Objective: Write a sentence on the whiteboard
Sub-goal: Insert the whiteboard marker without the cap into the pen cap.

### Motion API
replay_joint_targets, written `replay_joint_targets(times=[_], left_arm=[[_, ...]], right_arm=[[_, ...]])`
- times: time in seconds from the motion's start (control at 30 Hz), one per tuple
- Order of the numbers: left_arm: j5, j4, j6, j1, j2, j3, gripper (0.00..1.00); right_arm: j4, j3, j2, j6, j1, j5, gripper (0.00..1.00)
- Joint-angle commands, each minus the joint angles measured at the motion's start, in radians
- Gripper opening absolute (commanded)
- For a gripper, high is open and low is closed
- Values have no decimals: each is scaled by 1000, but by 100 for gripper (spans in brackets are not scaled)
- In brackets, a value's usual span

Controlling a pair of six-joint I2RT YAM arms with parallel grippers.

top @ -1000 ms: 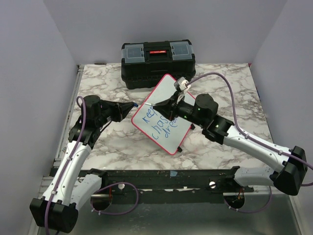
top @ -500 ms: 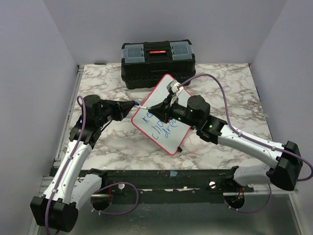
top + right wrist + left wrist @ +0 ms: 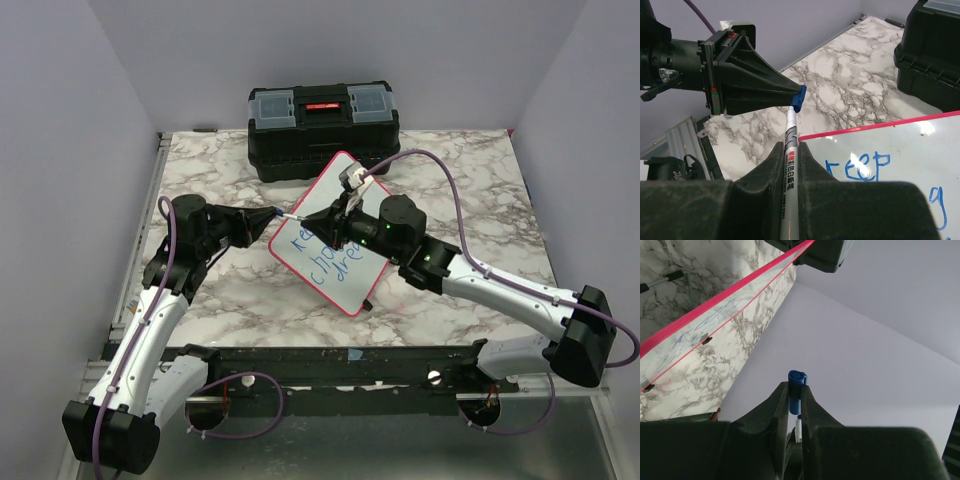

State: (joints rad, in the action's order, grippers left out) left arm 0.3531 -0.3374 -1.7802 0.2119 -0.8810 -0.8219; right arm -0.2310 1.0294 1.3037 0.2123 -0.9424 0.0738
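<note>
- Right wrist view gives you the key relation: the marker [image 3: 791,145] runs straight out of the right gripper [image 3: 790,150], and its writing end meets the blue cap [image 3: 799,98] pinched in the left gripper [image 3: 790,97].
- From the top view, the cap lies at 9 o'clock from the right gripper, and the marker's long axis runs roughly 3 to 9 o'clock. Any seating push would have to travel along that line.
- You cannot tell how deep the tip sits inside the cap; the two at least touch.
- Both grippers are clenched, the right on the marker barrel and the left on the cap, with the jaws pressed against each.
- The whiteboard [image 3: 345,285] is propped at a tilt above the marble surface [image 3: 470,170], turned like a diamond. It sits at 5 o'clock from the meeting point, partly under the right arm and just in front of the black toolbox [image 3: 322,125].
- The sentence [image 3: 325,258] shows in blue slanted lines, and "keep" reads clearly in the right wrist view. My judgement is that the writing is finished and capping is the step in hand.
</note>
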Motion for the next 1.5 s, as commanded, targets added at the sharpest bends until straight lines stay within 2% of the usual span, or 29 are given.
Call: replay_joint_targets(times=[0.0,0.67,1.1,1.47], left_arm=[[32,12,-42,6,19,10,0],[49,16,-47,6,15,10,0],[-41,-48,-29,17,26,-35,0],[-23,48,-17,26,37,-9,0]], right_arm=[[-19,34,15,5,-9,-44,1],[-12,59,59,5,-21,-69,1],[2,93,122,50,-50,-239,1],[-32,110,167,103,-62,-261,1]])
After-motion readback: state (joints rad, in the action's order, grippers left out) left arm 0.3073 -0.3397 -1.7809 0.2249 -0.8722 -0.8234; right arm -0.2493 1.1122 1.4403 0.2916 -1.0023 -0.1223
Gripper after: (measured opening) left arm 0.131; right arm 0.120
